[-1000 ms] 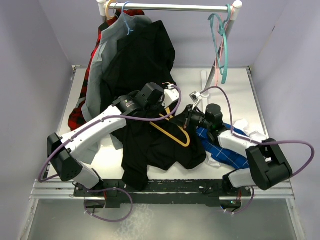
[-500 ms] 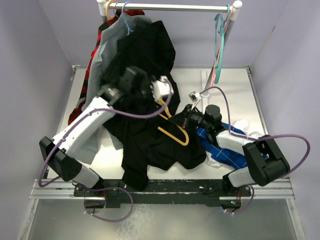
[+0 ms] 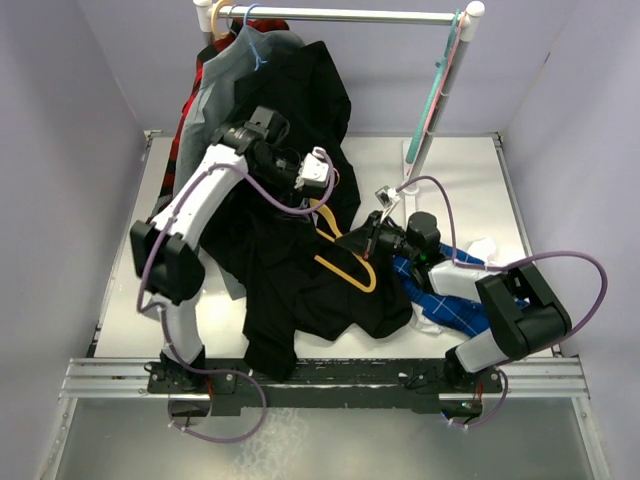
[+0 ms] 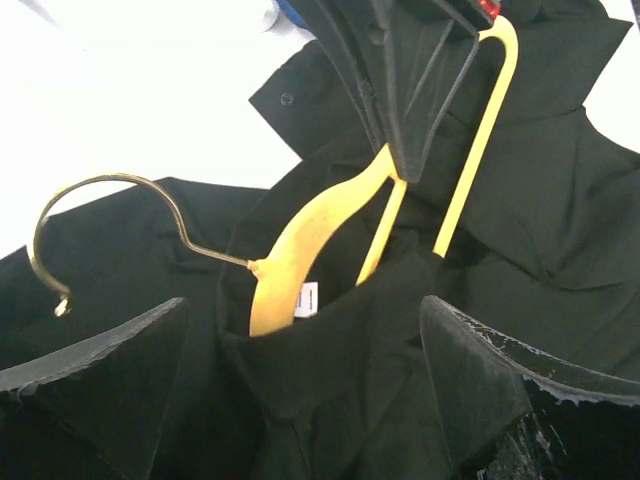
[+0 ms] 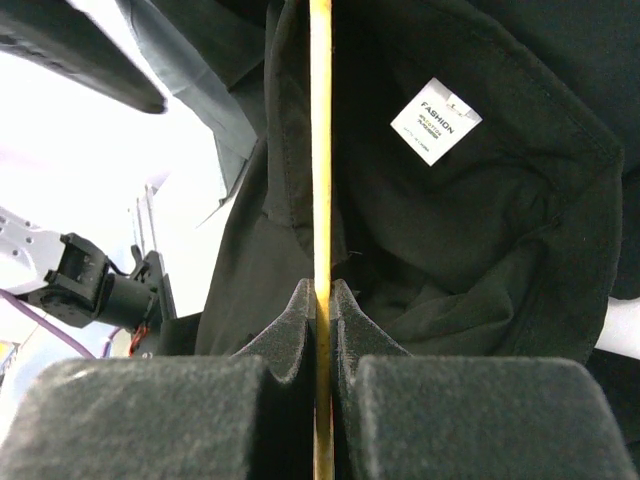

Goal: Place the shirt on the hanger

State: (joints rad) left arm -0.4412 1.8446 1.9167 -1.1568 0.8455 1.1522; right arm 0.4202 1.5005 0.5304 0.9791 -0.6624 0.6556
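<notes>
While right gripper (image 5: 320, 292) pinches thin yellow plastic hanger (image 4: 300, 240), left gripper (image 3: 319, 170) gapes wide; loose black fabric shirt (image 4: 560, 200) may slip off.

Pale lilac walls (image 3: 60, 150) close in the work area on the left, the back and the right, lit evenly with no hard shadows. A white table (image 3: 470, 190) fills the space between them, with a grey metal rail (image 3: 320, 372) along its near edge and a dull grey surface (image 3: 330, 440) lower down in front. At the far side a silver clothes bar (image 3: 340, 15) runs above the table, held at its right end by a slanting white post (image 3: 416, 148).
</notes>
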